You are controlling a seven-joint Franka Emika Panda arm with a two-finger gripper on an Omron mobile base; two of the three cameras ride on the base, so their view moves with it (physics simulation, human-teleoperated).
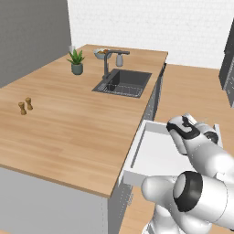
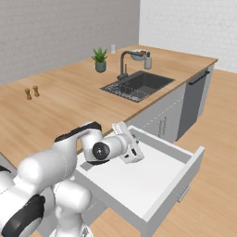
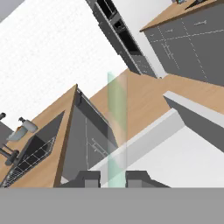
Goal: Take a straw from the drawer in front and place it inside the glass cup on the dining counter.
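Note:
My gripper (image 3: 113, 178) is shut on the straw (image 3: 117, 131), a thin pale greenish translucent stick rising straight up between the fingertips in the hand view. In the right base view the hand (image 2: 131, 149) hovers above the open drawer (image 2: 155, 185), whose pale inside looks bare; the same drawer (image 1: 155, 153) juts from the dining counter (image 1: 77, 128) in the left base view. The glass cup (image 2: 113, 48) stands small and clear at the counter's far edge behind the plant, well away from the hand; it also appears in the left base view (image 1: 71, 48).
A dark sink (image 1: 122, 82) with a faucet (image 1: 106, 64) is set into the counter, with a soap dispenser (image 1: 119, 59) and fruit bowl (image 1: 100, 53) behind it. A potted plant (image 1: 76, 61) and two small shakers (image 1: 25, 106) stand farther left. The drawer front (image 2: 173, 196) sticks out into the floor space.

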